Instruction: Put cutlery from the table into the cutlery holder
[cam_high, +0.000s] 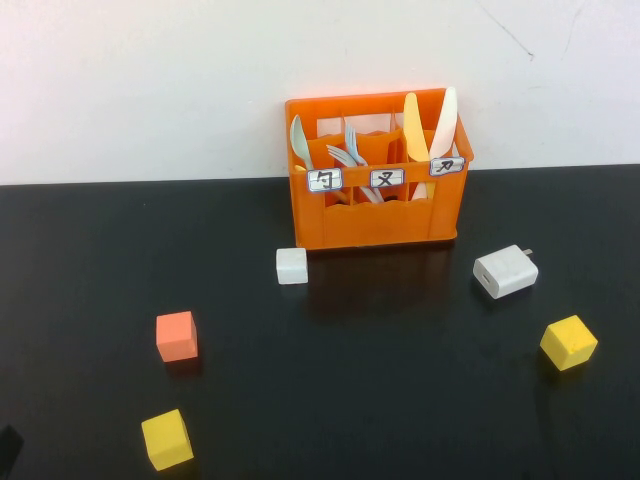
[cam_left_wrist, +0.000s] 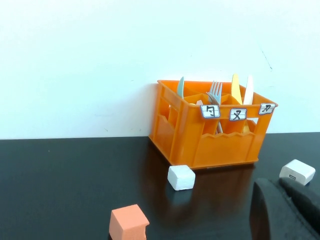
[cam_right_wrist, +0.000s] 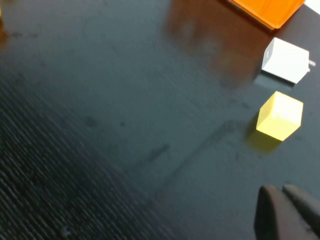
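While parked well above the worktop, left end effector (cam_left_wrist: 287, 210) sits at the 5 o'clock corner of its own wrist view, fingers pressed together, holding nothing. Same deal with the right end effector (cam_right_wrist: 287, 212): fingers together, nothing held, hovering over bare black worktop (cam_high: 400, 400) just past the yellow cube (cam_right_wrist: 280, 115). Only the left one's tip visible from the high camera.

Orange cutlery holder (cam_high: 375, 225) standing upright at 12 o'clock on the worktop, back against the white wall. All cutlery already inside and standing up: pale spoon (cam_high: 299, 142) in the left compartment, light blue fork (cam_high: 350, 150) in the middle, pale yellow knife (cam_high: 414, 128) in the right one, next to another whitish utensil (cam_high: 445, 120). Three white labels (cam_high: 387, 178) across the front.

Scattered around: small white cube (cam_high: 291, 265) just in front of the holder's left corner, white charger block (cam_high: 505, 271) at 3 o'clock, yellow cube at 4 o'clock, orange cube (cam_high: 176, 336) at 8 o'clock, second yellow cube (cam_high: 166, 439) at 7 o'clock.
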